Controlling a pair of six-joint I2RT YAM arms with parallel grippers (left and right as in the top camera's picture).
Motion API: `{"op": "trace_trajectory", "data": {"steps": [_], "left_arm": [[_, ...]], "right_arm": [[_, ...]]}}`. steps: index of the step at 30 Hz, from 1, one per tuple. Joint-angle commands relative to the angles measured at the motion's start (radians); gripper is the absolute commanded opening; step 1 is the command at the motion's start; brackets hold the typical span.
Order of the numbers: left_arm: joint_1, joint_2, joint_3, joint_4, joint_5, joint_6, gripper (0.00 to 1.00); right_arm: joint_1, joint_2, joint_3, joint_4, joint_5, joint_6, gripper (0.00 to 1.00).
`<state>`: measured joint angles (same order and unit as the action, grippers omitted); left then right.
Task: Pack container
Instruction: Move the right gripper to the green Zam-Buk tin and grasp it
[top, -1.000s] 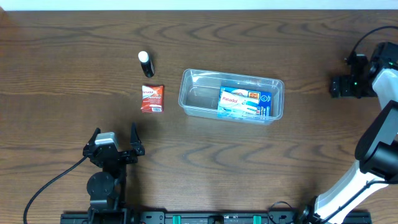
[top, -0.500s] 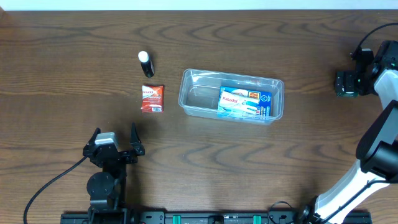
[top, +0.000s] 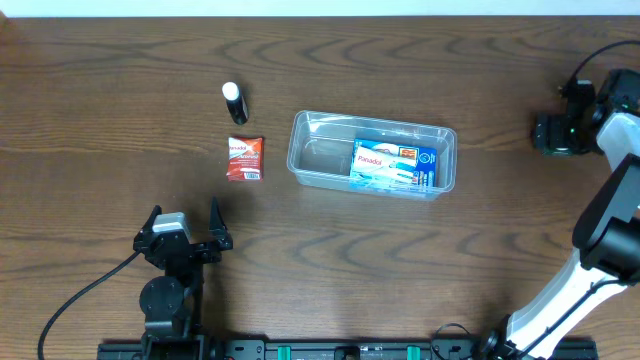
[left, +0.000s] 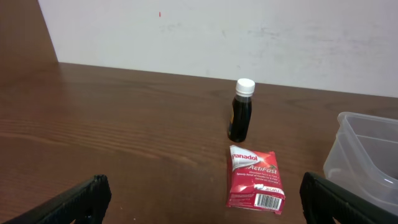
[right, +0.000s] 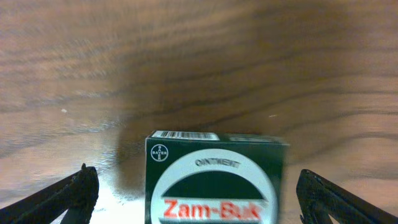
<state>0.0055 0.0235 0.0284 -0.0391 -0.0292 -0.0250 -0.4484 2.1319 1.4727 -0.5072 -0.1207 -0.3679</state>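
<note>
The clear container (top: 372, 153) sits mid-table with a blue Panadol box (top: 395, 165) lying in its right half. To its left lie a red Panadol box (top: 245, 158) and a small dark bottle with a white cap (top: 234, 102). My left gripper (top: 183, 228) rests open near the front edge, and its wrist view shows the red box (left: 255, 179), the bottle (left: 241, 111) and the container's corner (left: 367, 155) ahead. My right gripper (top: 550, 133) is at the far right. It hangs open over a dark green Zam-Buk box (right: 214, 180), with a finger (right: 81, 190) on each side, apart from it.
The table is dark wood, and a white wall (left: 217, 31) runs behind its far edge. My right arm (top: 610, 230) rises along the right edge. A black cable (top: 80, 300) trails from the left gripper.
The right gripper has shifted slightly at the far right, ending a little nearer the far edge. The left arm and the objects have not moved.
</note>
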Motion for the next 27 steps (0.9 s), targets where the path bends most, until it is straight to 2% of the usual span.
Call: {"op": "trace_trajectory", "data": {"steps": [1,3,7,15,20,27], "left_arm": [[0.005,0.0,-0.024,-0.03,-0.008,0.01,0.98],[0.005,0.0,-0.024,-0.03,-0.008,0.01,0.98],[0.005,0.0,-0.024,-0.03,-0.008,0.01,0.98],[0.005,0.0,-0.024,-0.03,-0.008,0.01,0.98],[0.005,0.0,-0.024,-0.03,-0.008,0.01,0.98],[0.005,0.0,-0.024,-0.03,-0.008,0.01,0.98]], "right_arm": [[-0.014,0.03,0.004,0.003,-0.027,0.016,0.99],[-0.014,0.03,0.004,0.004,-0.026,0.016,0.99],[-0.016,0.03,0.004,0.005,-0.026,0.016,0.92],[-0.016,0.03,0.004,0.001,-0.026,0.023,0.67],[-0.016,0.024,0.006,0.01,-0.025,0.097,0.65],[-0.002,-0.032,0.006,-0.003,-0.026,0.107,0.64]]}}
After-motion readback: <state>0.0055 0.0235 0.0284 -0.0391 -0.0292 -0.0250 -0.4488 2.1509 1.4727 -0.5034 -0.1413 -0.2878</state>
